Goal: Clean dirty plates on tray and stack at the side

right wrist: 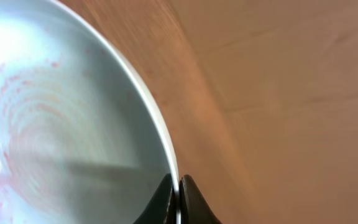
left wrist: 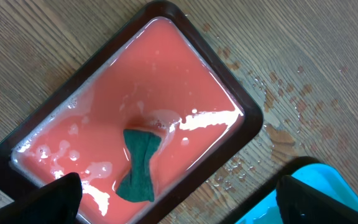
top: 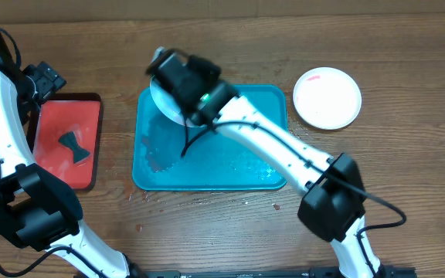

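Overhead: a wooden table (top: 392, 177) fills the view, and no room shows beyond it. A teal tray (top: 230, 158), wet and with a reddish smear, lies at the centre. The right gripper (top: 167, 68), blurred, is at the tray's far left corner on a pale plate (top: 163, 102). 1 white plate (top: 327, 97) lies on the wood just right of the tray. A red tray (top: 56, 123) holding a dark sponge (top: 74, 145) lies to the left.

Left wrist: the left gripper (left wrist: 179, 204) is spread wide above the red tray's (left wrist: 166, 68) wet pink floor and the green sponge (left wrist: 138, 165). Water drops (left wrist: 278, 93) speckle the wood.

Right wrist: 2 fingertips (right wrist: 164, 200) are pinched together on the pale plate's (right wrist: 61, 124) rim. Red smears ring its face, and blurred brown wood lies behind.
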